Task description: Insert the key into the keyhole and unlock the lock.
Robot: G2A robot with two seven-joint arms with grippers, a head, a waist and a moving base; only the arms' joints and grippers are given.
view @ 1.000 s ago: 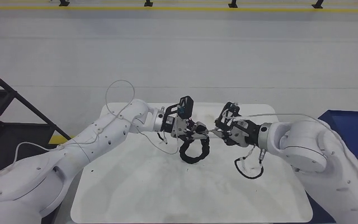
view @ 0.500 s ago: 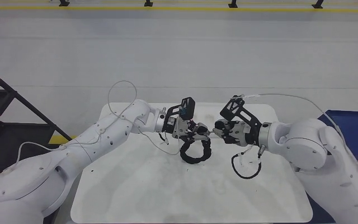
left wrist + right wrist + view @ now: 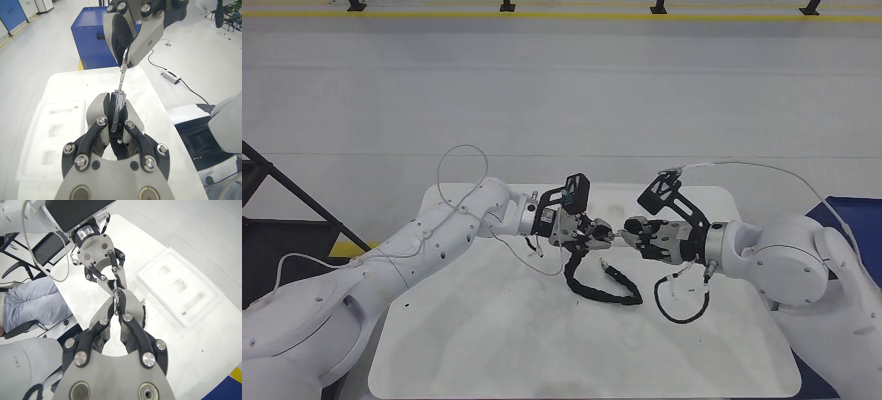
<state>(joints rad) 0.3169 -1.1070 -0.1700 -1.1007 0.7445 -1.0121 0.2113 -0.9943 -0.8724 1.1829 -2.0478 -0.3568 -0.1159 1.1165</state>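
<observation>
Unlatched since before, black cable [image 3: 602, 293] sprawls across the table [image 3: 492, 340] middle; left gripper [image 3: 117, 100] pinches the lock [image 3: 118, 103], right gripper [image 3: 119, 297] pinches the inserted key [image 3: 122, 75].

You see the lock [image 3: 118, 106] as polished metal, smooth and mirror-bright. The key [image 3: 122, 75] is plain silvery metal with a duller shine. The cable [image 3: 594, 291] looks black and matt, with what seems a rough woven cover. The right gripper [image 3: 125, 63] has matt grey fingers, black pads [image 3: 121, 32] with a fine mesh grain, and glossy steel bolts [image 3: 146, 8]. The tray [image 3: 37, 132] looks like matt white foam. The table [image 3: 151, 106] is smooth white with a soft sheen.
</observation>
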